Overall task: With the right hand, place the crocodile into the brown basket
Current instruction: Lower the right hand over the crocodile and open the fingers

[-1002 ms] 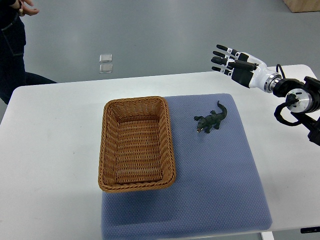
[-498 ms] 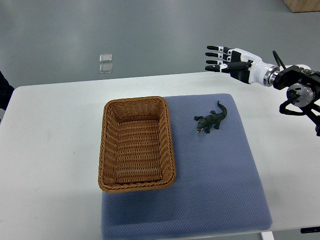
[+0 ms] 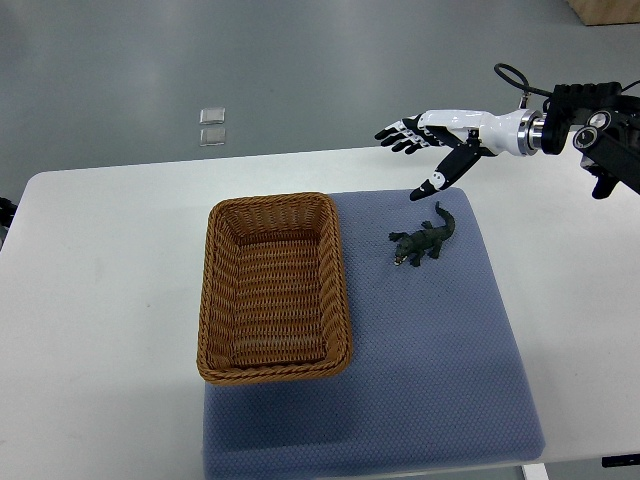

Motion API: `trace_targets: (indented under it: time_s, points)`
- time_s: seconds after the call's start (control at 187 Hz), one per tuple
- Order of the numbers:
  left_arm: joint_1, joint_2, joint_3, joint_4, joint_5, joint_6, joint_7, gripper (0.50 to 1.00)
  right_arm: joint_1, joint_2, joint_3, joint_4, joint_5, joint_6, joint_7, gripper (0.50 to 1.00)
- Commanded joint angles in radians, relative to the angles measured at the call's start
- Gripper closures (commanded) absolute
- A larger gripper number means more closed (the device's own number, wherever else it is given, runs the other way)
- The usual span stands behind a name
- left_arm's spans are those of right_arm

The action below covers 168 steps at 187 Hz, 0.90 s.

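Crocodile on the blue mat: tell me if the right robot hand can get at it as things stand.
Probably yes. The right robot hand hovers open just beyond the crocodile, nothing lies between them, and the brown basket stands clear of it to one side.

A white worktop [image 3: 110, 300] with rounded corners fills the lower part of the view. A blue-grey textured mat [image 3: 440, 380] covers its middle and right part, reaching the worktop's near edge. Beyond the worktop's far edge lies a smooth grey floor [image 3: 300, 60], evenly lit, with soft pale patches of reflected light. On the floor, just past that far edge and left of the worktop's middle, sit two small pale square plates [image 3: 211, 127], one behind the other. A light wooden piece [image 3: 605, 10] shows beyond the worktop's far right end.
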Motion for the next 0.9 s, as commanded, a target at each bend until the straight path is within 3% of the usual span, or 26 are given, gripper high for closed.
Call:
trace_targets:
  time_s: [0.0, 0.123, 0.348, 0.895]
  points:
    - [0.0, 0.0, 0.0, 0.003, 0.0, 0.0, 0.0, 0.5, 0.025, -0.003, -0.085, 0.0, -0.1, -0.011, 0.028, 0.572]
    - [0.0, 0.0, 0.0, 0.001, 0.0, 0.0, 0.0, 0.5, 0.071, -0.002, -0.229, 0.0, -0.12, -0.037, 0.034, 0.572]
    - [0.0, 0.0, 0.0, 0.001, 0.0, 0.0, 0.0, 0.5, 0.109, 0.017, -0.431, 0.0, -0.122, -0.23, 0.044, 0.572]
    - [0.0, 0.0, 0.0, 0.001, 0.0, 0.0, 0.0, 0.5, 0.049, 0.074, -0.471, -0.002, -0.125, -0.347, 0.058, 0.574]
